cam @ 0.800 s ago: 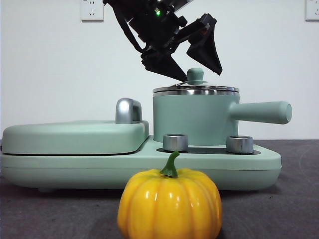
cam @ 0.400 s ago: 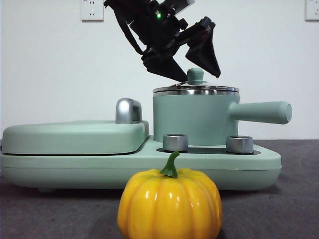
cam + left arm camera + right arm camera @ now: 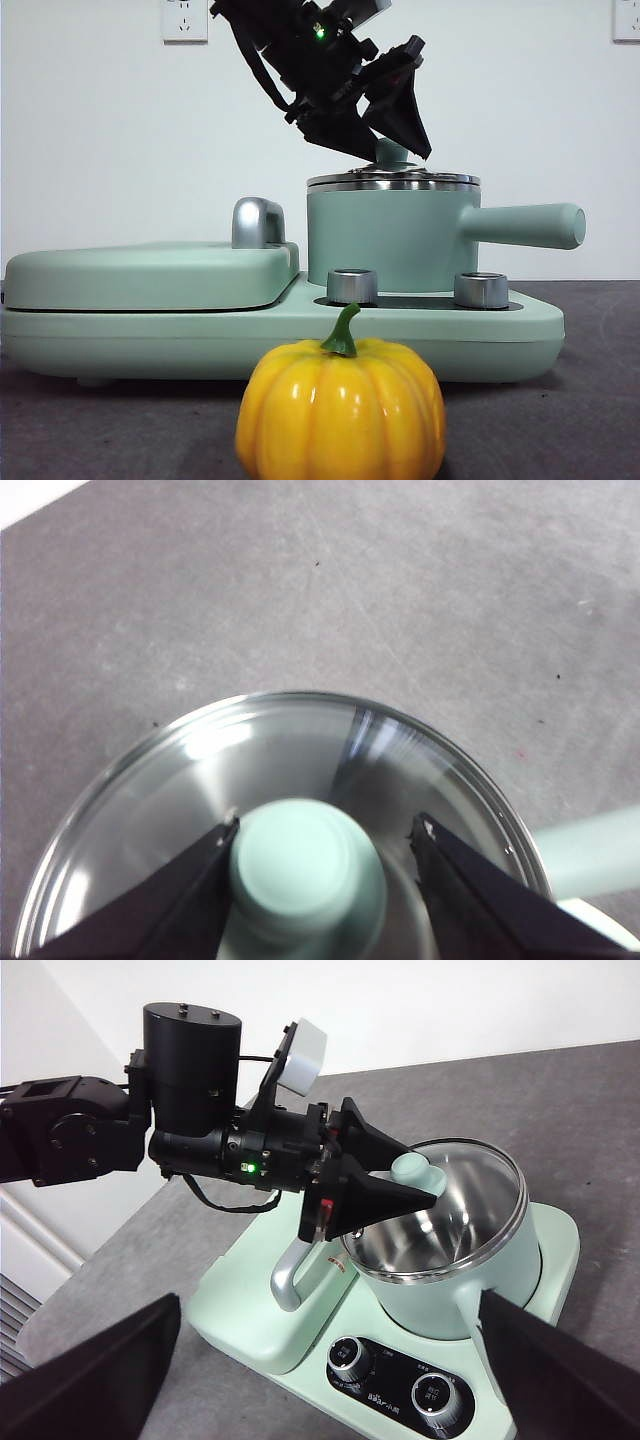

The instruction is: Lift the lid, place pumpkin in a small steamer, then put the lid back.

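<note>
While its two black jaws sit either side of the mint knob (image 3: 305,865), the left gripper (image 3: 392,152) is still closing around it, the right-hand tip still clear of the knob's side in the left wrist view. Knob belongs to the one lid (image 3: 393,181), clear glass with steel rim, resting flat on the one small steamer (image 3: 390,240), right of centre in the front view. Through the glass the steamer interior shows bare shiny steel in the right wrist view. Steamer's long handle (image 3: 525,225) points toward the right edge of the front frame. One pumpkin (image 3: 341,410), bottom centre of the front frame, on the grey table (image 3: 580,420), outside the steamer and apart from the cooker base (image 3: 280,335). Two steel dials (image 3: 352,286) on the base, in front of the steamer. One flat griddle cover (image 3: 150,272) at centre left, chrome handle (image 3: 257,221) just beside the steamer. Right gripper (image 3: 330,1385): two jaws spread wide at the bottom corners of its wrist view, holding nothing, well above the cooker. Pumpkin stem overlaps the base front in the front view.
</note>
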`<action>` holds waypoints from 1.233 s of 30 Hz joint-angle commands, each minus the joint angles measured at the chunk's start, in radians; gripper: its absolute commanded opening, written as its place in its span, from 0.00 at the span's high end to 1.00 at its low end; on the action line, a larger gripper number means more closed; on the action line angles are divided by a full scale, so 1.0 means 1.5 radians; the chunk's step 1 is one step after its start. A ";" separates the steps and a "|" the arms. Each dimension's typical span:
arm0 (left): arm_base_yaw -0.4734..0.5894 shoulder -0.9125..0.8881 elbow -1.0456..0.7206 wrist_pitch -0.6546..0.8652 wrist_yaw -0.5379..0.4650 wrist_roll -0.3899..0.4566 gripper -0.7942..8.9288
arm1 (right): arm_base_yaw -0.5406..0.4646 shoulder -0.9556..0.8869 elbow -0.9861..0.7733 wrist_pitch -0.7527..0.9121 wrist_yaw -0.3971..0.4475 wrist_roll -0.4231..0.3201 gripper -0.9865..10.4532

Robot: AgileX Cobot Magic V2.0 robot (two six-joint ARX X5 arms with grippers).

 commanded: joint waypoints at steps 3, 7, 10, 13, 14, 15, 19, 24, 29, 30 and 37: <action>-0.007 0.025 0.018 0.010 -0.013 0.007 0.74 | -0.001 0.003 0.011 -0.007 -0.001 -0.007 0.51; -0.007 0.025 0.018 0.013 -0.030 0.007 0.84 | -0.001 0.003 0.011 -0.018 -0.001 -0.008 0.51; -0.006 0.025 0.018 0.014 -0.031 0.007 0.84 | -0.001 0.003 0.011 -0.020 -0.001 -0.008 0.51; -0.007 0.025 0.018 0.020 -0.030 0.007 0.84 | -0.001 0.003 0.011 -0.020 -0.001 -0.008 0.51; -0.007 0.025 0.019 0.024 -0.030 0.007 0.84 | -0.001 0.003 0.011 -0.020 -0.001 -0.008 0.51; -0.007 0.024 0.020 0.026 -0.030 0.007 0.84 | -0.001 0.003 0.011 -0.020 -0.001 -0.008 0.51; -0.007 0.012 0.031 0.023 -0.031 0.006 0.84 | -0.001 0.003 0.011 -0.020 -0.001 -0.008 0.51; -0.006 -0.027 0.034 0.022 -0.030 0.006 0.84 | -0.001 0.003 0.011 -0.020 -0.001 -0.008 0.51; -0.005 -0.090 0.034 -0.021 -0.031 0.006 0.84 | 0.001 0.003 0.011 -0.025 -0.002 -0.008 0.51; -0.004 -0.102 0.034 -0.033 -0.031 0.006 0.84 | 0.003 0.003 0.011 -0.027 -0.002 -0.008 0.51; 0.021 -0.177 0.034 -0.129 -0.031 0.007 0.84 | 0.048 0.025 0.011 -0.050 0.000 -0.007 0.52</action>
